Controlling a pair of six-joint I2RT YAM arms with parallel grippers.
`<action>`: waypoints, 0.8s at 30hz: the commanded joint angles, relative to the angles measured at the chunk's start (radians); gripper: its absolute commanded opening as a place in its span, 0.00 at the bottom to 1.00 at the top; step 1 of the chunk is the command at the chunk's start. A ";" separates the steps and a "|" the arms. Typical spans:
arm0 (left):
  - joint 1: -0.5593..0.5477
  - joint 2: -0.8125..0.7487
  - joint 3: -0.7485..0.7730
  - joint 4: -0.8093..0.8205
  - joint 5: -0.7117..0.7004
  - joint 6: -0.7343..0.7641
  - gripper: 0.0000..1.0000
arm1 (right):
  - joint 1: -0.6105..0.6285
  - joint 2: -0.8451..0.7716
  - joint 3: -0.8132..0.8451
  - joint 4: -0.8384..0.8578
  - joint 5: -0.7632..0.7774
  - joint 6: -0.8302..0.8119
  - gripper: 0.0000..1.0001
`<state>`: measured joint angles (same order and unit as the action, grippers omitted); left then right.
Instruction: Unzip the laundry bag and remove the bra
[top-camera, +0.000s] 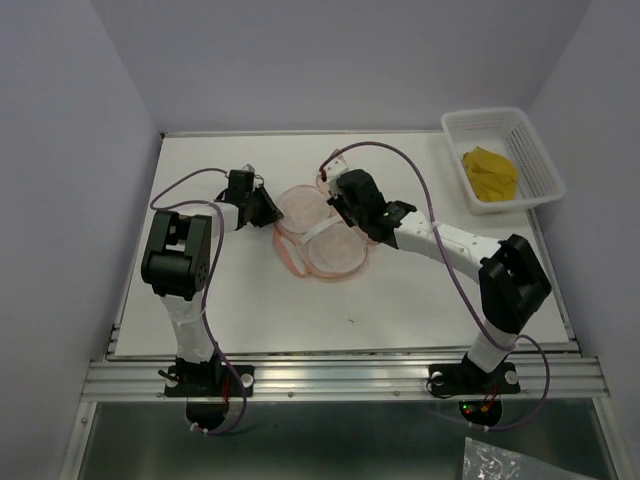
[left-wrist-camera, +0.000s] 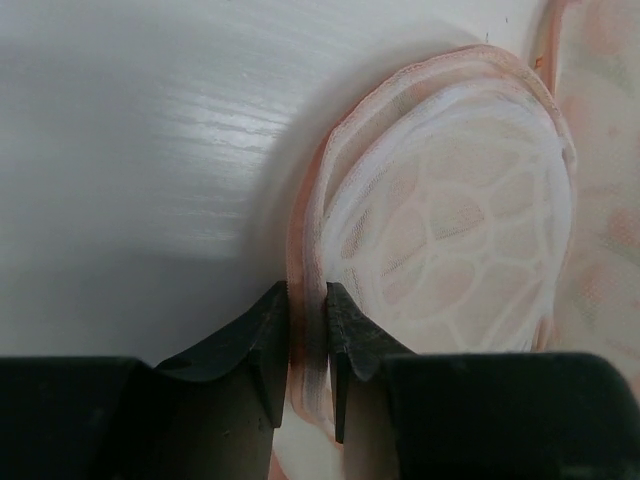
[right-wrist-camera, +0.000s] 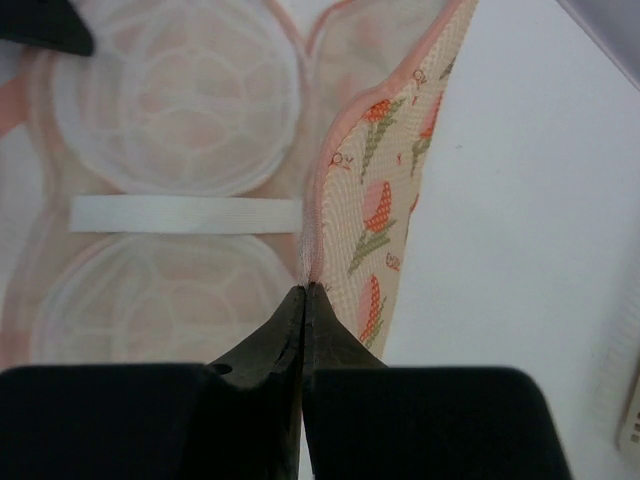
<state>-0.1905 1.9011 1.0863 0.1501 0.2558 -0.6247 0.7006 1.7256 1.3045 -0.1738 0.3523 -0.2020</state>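
Note:
The pink laundry bag (top-camera: 325, 250) lies opened flat mid-table, its pale mesh inner faces up. My left gripper (top-camera: 268, 208) is at its left edge. In the left wrist view the gripper (left-wrist-camera: 307, 300) is shut on the bag's pink rim beside a mesh cup (left-wrist-camera: 450, 220). My right gripper (top-camera: 340, 205) is at the bag's far right side. In the right wrist view it (right-wrist-camera: 305, 290) is shut on the pink zip trim and holds the orange-printed flap (right-wrist-camera: 390, 190) upright. The mustard-yellow bra (top-camera: 488, 173) lies in the white basket (top-camera: 490, 113), outside the bag.
The white lattice basket stands at the back right corner. A white elastic band (right-wrist-camera: 185, 213) crosses between the two mesh cups. Purple cables loop over both arms. Walls close in the table on the left, back and right.

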 joint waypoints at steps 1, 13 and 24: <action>-0.006 0.033 0.086 -0.009 0.002 0.029 0.31 | 0.092 0.002 0.019 0.039 0.013 -0.019 0.01; -0.006 0.116 0.198 -0.011 0.034 0.026 0.32 | 0.169 0.186 0.211 -0.015 -0.275 0.121 0.01; 0.016 0.133 0.258 -0.047 0.033 0.023 0.41 | 0.169 0.244 0.233 -0.058 -0.380 0.167 0.06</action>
<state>-0.1875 2.0468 1.3010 0.1184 0.2810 -0.6106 0.8593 1.9583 1.4841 -0.2298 0.0120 -0.0650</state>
